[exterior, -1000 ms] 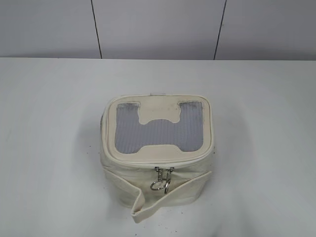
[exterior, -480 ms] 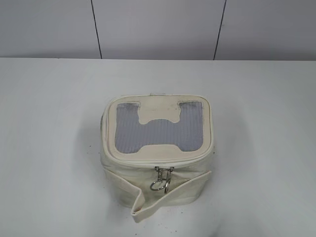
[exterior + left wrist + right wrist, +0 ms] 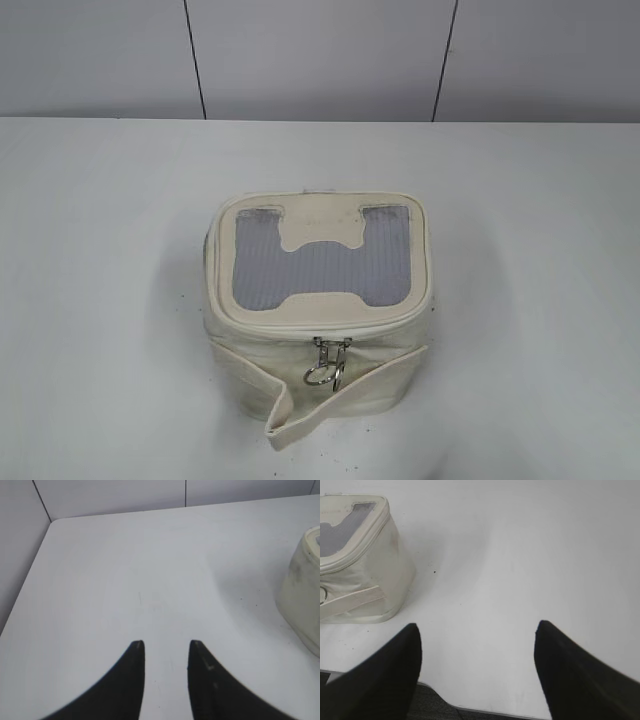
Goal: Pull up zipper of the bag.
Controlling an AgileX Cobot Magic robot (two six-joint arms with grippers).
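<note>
The cream-white bag (image 3: 320, 300) stands in the middle of the white table, lid up, with an H-shaped grey mesh panel and cream material around it. The zipper track runs round the lid rim. Two silver sliders with ring pulls (image 3: 328, 362) hang together at the front middle, above a loose strap flap (image 3: 300, 415). Neither gripper shows in the exterior view. My left gripper (image 3: 166, 644) is open and empty over bare table, with the bag's side (image 3: 302, 590) at its far right. My right gripper (image 3: 477, 627) is open wide and empty near the table's front edge, with the bag (image 3: 355, 565) to its upper left.
The white table (image 3: 100, 250) stretches on all sides of the bag. A grey panelled wall (image 3: 320, 60) stands behind it. In the right wrist view the table's front edge (image 3: 485, 711) and dark floor show below the fingers.
</note>
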